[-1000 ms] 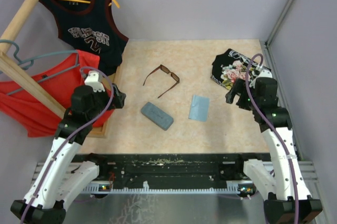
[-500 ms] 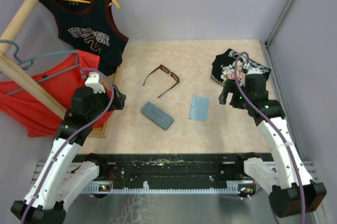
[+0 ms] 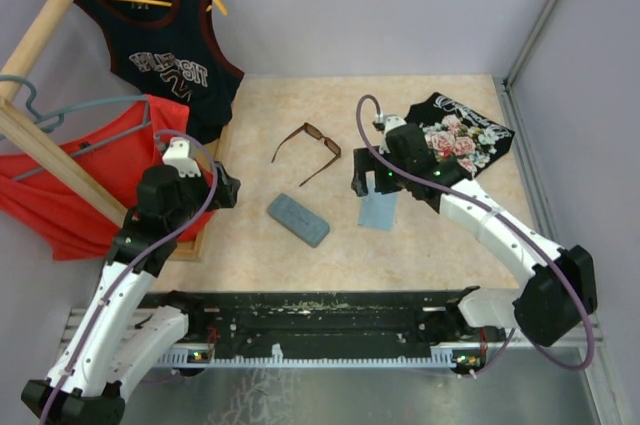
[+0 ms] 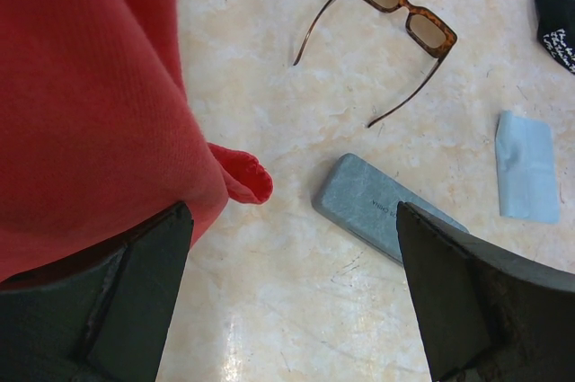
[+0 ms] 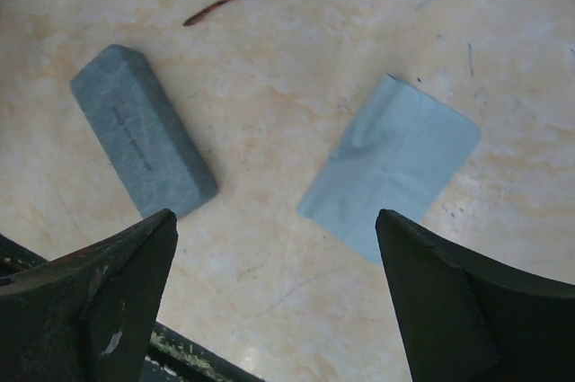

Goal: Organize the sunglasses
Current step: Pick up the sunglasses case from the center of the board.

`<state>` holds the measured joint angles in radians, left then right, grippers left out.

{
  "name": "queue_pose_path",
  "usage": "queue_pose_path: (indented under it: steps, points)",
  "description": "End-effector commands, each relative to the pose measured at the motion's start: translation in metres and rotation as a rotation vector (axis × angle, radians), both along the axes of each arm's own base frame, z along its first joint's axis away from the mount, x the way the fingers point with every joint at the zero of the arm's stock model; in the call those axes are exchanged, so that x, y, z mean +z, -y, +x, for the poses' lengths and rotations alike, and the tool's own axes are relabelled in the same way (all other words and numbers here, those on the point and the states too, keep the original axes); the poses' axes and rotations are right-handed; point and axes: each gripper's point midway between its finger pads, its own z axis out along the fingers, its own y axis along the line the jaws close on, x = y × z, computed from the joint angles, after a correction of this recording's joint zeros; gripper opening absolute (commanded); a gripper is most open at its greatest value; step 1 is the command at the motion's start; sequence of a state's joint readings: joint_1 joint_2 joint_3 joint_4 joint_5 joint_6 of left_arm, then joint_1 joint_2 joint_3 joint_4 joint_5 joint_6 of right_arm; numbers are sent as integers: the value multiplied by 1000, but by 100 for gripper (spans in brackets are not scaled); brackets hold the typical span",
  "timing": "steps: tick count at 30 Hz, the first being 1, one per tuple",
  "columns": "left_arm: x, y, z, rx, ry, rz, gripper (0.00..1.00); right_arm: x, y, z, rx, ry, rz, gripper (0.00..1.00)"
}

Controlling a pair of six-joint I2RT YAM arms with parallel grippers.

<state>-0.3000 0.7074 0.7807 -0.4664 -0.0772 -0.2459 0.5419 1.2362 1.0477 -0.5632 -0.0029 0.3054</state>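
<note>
Right hand hovers spread wide and empty over the cloth, with the case just beside it. Sunglasses lie unfolded on the counter just beyond this hand, untouched. Left hand is also spread, well apart from them. Step judged: approach. Next move requires reaching forward and pinching the frame.

Case: grey-blue, oblong, flat on table, below right gripper, toward its left jaw.
Cloth: light blue, below same gripper, toward right jaw.
Floral top: right of it.
Red shirt: close by left gripper, left side.
Jersey: on rack, beyond.
</note>
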Motion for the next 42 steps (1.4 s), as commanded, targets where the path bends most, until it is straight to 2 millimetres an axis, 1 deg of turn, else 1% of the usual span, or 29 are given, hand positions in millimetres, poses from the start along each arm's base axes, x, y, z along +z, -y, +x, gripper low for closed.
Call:
queue_pose_path:
  steps: [1,3,6,10,12,15,17,18,19,24,29,35,42]
  points:
    - [7,-1,4,6,39,-6,100,34,-48,36,91,169,178,93]
    - [7,-3,3,13,41,-5,100,32,-57,46,104,197,204,93]
    - [9,-4,3,20,49,-5,100,23,-72,58,149,201,201,94]
    - [11,-7,2,38,57,-4,100,8,-95,61,253,159,148,95]
    - [14,-9,1,46,65,-5,100,-3,-108,58,311,150,99,96]
    - [20,-11,-1,52,92,-14,100,-11,-129,50,390,142,73,96]
    - [25,-13,-4,63,114,-19,100,-16,-144,42,449,149,59,96]
    - [28,-15,-5,70,124,-21,100,-13,-150,39,466,162,56,96]
    - [30,-16,-6,76,134,-24,100,-27,-159,35,486,139,30,96]
    - [37,-18,-10,81,167,-36,100,-56,-182,23,553,115,-117,96]
    - [35,-17,-9,77,158,-35,100,-80,-197,17,594,92,-228,95]
    - [35,-17,-9,75,159,-37,100,-93,-206,14,616,64,-248,93]
    - [35,-17,-9,75,160,-37,100,-106,-211,5,658,32,-273,92]
